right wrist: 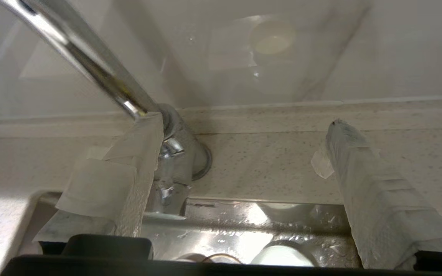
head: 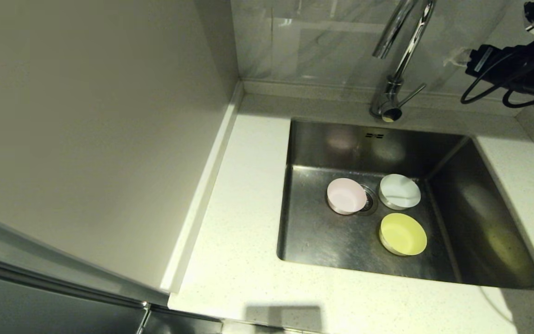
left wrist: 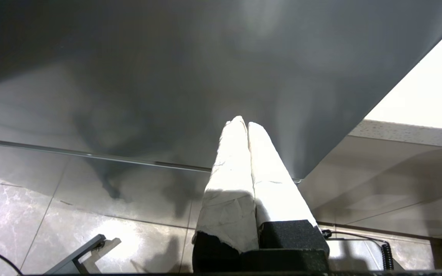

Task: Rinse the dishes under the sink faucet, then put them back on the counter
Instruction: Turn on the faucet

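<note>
Three bowls are held in the sink [head: 322,250]: pink [head: 346,195] beside the drain [head: 369,200], white [head: 399,191], yellow-green [head: 403,234]. Right gripper [right wrist: 244,161] is spread wide by the faucet [right wrist: 175,153]. Left gripper [left wrist: 244,126] is pressed closed, empty, parked.

Around the round drain [head: 368,200] in the brushed steel sink [head: 332,241] sit a pale pink bowl [head: 346,195], a white bowl [head: 399,191] and a yellow-green bowl [head: 403,234], all plain; chrome faucet [head: 399,60]; off-white speckled counter [head: 239,241]
</note>
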### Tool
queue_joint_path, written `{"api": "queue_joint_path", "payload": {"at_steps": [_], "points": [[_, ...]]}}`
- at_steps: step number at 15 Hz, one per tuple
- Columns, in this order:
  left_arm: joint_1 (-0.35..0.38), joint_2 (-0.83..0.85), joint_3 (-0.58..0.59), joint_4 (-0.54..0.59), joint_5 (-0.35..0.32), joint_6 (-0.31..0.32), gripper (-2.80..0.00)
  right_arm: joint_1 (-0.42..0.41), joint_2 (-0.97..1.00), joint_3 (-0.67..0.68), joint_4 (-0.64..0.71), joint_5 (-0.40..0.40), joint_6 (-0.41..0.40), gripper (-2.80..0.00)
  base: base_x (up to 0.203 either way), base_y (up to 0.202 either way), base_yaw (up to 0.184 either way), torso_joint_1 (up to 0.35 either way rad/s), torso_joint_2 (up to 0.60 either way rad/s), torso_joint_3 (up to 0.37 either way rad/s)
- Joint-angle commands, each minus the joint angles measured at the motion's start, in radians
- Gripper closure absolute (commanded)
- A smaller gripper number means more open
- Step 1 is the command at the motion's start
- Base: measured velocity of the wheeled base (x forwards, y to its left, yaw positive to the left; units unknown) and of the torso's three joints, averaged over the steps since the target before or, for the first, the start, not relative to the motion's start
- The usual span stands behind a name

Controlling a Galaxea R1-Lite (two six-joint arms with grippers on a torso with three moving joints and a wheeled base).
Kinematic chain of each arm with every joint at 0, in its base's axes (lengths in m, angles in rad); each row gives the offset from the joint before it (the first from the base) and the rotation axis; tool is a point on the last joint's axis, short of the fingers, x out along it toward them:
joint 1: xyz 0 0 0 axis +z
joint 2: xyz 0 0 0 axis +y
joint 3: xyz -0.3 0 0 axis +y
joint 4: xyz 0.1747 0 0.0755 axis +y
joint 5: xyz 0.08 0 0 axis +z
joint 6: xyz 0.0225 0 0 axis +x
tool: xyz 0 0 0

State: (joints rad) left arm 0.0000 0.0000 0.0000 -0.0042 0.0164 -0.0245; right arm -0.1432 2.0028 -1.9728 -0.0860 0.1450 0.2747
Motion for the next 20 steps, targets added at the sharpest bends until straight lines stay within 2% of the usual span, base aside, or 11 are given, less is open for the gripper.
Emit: {"api": "queue_joint_path", "payload": {"at_steps": [1, 5, 6, 13, 20], "points": [[0.000, -0.002, 0.000, 0.000, 0.000, 0.000, 0.00, 0.002, -0.010, 0.009, 0.001, 0.007, 0.003, -2.80, 0.000, 0.000, 0.000, 0.000, 0.00, 0.000], [0.000, -0.002, 0.000, 0.000, 0.000, 0.000, 0.00, 0.004, -0.029, 0.055, 0.003, 0.008, 0.009, -2.80, 0.000, 0.000, 0.000, 0.000, 0.00, 0.000], [0.000, -0.002, 0.000, 0.000, 0.000, 0.000, 0.00, 0.004, -0.030, 0.058, 0.003, 0.008, 0.009, 0.00, 0.000, 0.000, 0.000, 0.000, 0.00, 0.000], [0.000, -0.002, 0.000, 0.000, 0.000, 0.000, 0.00, 0.045, -0.032, 0.069, 0.006, 0.025, 0.009, 0.00, 0.000, 0.000, 0.000, 0.000, 0.00, 0.000], [0.000, -0.002, 0.000, 0.000, 0.000, 0.000, 0.00, 0.085, 0.032, 0.010, 0.000, 0.045, 0.003, 0.00, 0.000, 0.000, 0.000, 0.000, 0.00, 0.000]]}}
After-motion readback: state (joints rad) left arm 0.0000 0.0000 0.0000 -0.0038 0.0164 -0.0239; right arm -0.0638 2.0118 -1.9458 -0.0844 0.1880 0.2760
